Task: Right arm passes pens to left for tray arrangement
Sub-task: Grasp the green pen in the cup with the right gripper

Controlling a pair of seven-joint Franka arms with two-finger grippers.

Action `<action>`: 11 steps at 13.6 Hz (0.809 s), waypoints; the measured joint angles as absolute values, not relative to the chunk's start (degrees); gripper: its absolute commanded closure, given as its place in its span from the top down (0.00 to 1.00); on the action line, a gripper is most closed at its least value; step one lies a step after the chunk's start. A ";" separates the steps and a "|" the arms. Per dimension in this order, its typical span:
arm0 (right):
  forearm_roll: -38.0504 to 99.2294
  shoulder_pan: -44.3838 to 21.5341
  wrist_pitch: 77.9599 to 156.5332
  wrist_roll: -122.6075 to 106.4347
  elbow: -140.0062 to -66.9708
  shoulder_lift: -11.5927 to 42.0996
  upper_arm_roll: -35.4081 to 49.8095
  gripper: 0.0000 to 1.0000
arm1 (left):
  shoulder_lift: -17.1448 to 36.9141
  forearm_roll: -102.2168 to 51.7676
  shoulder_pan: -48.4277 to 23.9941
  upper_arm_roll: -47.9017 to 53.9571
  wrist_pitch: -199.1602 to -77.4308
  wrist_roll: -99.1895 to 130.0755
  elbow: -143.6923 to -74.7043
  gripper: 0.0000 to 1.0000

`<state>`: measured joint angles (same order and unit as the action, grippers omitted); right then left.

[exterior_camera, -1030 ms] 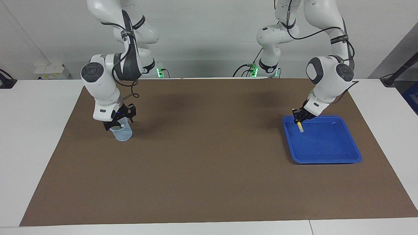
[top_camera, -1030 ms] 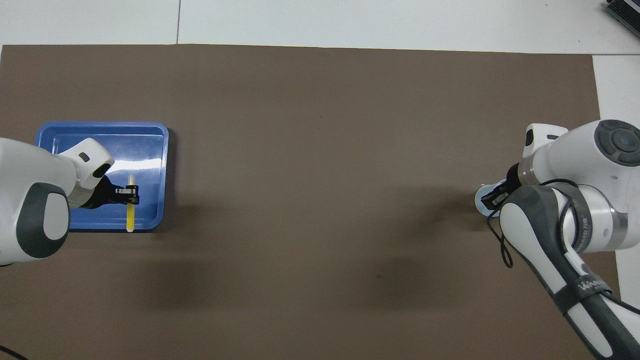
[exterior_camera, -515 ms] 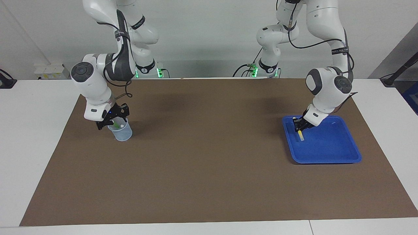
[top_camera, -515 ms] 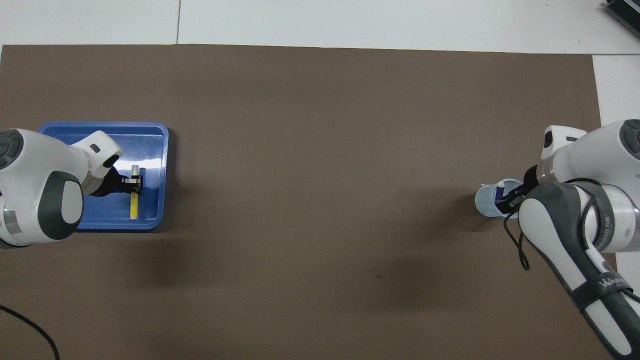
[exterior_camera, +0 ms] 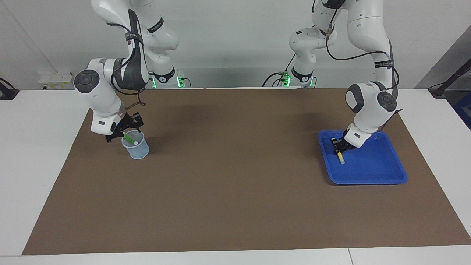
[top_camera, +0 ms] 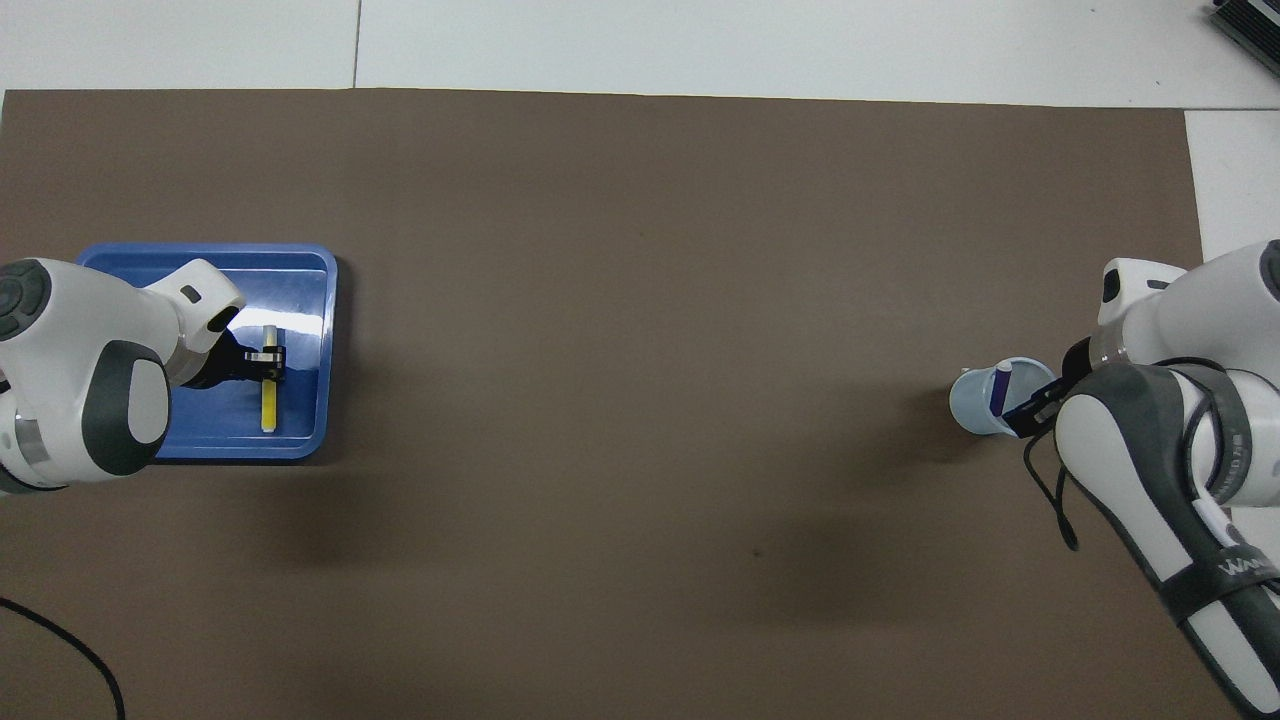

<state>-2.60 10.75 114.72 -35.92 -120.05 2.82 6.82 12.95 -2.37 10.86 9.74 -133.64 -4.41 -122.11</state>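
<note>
My left gripper is down in the blue tray, shut on the yellow pen. The pen's pale end rests at the tray floor. In the overhead view the left gripper holds the yellow pen near the rim of the tray that faces the table's middle. My right gripper is at the rim of the mesh cup, part open near the green pen, whose lower end is in the cup. The purple pen stands in the cup.
A brown mat covers the table between the cup at the right arm's end and the tray at the left arm's end. A loose black cable lies at the mat's edge near the left arm.
The left gripper lowered the yellow pen into the tray, farther from the robots. The right gripper shifted sideways at the cup's rim, and the green pen came into sight.
</note>
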 measured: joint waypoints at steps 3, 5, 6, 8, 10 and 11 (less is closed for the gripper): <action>-2.60 11.80 113.77 -37.10 -119.78 2.73 6.77 0.93 | 13.00 -1.85 10.76 10.23 -133.77 -4.38 -122.08 0.62; -2.59 12.44 112.58 -37.85 -118.61 2.54 6.72 0.93 | 13.24 -1.82 10.72 10.55 -133.88 -4.36 -121.99 0.68; -2.59 12.42 112.51 -37.90 -118.06 2.53 6.73 0.93 | 13.44 -1.81 10.72 10.53 -133.91 -4.35 -121.83 0.70; -2.59 12.29 112.90 -37.91 -117.44 2.53 6.93 0.88 | 13.72 -1.81 10.74 10.49 -133.58 -4.34 -121.29 0.73; -2.59 12.05 113.83 -37.92 -117.51 2.54 7.03 0.80 | 13.75 -1.82 10.74 10.49 -131.12 -4.29 -119.49 0.82; -2.59 11.95 114.68 -37.93 -117.82 2.59 7.04 0.76 | 13.75 -1.89 10.74 10.49 -129.11 -4.10 -118.01 0.86</action>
<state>-2.59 11.95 114.68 -37.93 -117.82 2.59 7.04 13.75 -1.89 10.74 10.49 -129.11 -4.10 -118.01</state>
